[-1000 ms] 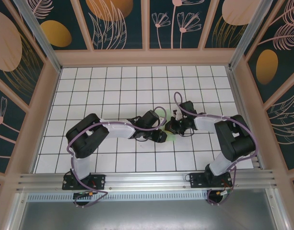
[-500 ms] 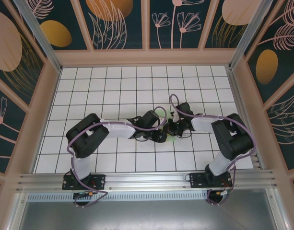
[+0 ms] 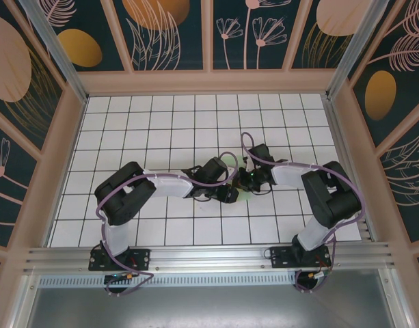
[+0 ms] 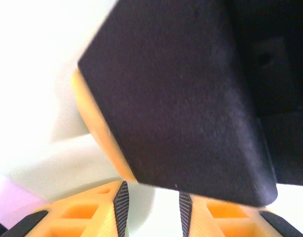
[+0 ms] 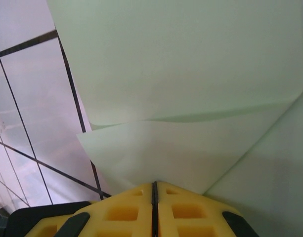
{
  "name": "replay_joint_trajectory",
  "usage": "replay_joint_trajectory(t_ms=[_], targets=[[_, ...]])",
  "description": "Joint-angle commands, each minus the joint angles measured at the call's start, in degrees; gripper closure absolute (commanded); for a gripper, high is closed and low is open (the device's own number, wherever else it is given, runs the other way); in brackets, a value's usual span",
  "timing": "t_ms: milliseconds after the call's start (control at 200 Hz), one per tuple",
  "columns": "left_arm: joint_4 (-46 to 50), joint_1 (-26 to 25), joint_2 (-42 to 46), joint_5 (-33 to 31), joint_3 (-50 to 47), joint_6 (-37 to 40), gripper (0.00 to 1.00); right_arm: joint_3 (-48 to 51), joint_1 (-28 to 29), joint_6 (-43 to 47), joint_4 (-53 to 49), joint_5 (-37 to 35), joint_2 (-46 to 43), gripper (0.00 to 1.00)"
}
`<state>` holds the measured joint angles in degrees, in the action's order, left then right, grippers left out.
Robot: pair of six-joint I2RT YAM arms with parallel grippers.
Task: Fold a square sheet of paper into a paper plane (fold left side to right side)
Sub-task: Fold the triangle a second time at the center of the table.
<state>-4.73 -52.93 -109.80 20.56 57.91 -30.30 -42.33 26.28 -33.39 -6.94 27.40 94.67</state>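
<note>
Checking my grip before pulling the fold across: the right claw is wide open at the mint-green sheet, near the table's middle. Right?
No. The right claw is shut, its fingers pressed together with no gap, apparently pinching the square sheet of paper; the right wrist view shows this. The rest holds: it is at the mint-green sheet, near the middle of the table.

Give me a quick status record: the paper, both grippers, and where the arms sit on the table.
paper: mint-green paper, folded over itself, one layer lying over a lower flap
right gripper: shut, fingers pressed together on the paper's edge
left gripper: open, fingers apart
ahead of left gripper: dark, orange-edged part of the right gripper, very close
arms: both wrists meet near the middle of the table
table surface: white grid tiles
</note>
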Motion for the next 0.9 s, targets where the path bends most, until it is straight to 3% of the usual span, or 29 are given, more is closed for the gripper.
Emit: replay_joint_trajectory(t_ms=[0, 896], targets=[[4.84, -0.73, -2.83, -0.52, -1.84, -0.16, 0.64, -1.87, -1.63, 1.58, -1.17, -6.70, 1.03, 0.89], [4.47, -0.70, -2.86, -0.43, -1.85, -0.38, 0.64, -6.09, -9.28, 6.88, -2.28, -9.31, 4.69, 0.86]])
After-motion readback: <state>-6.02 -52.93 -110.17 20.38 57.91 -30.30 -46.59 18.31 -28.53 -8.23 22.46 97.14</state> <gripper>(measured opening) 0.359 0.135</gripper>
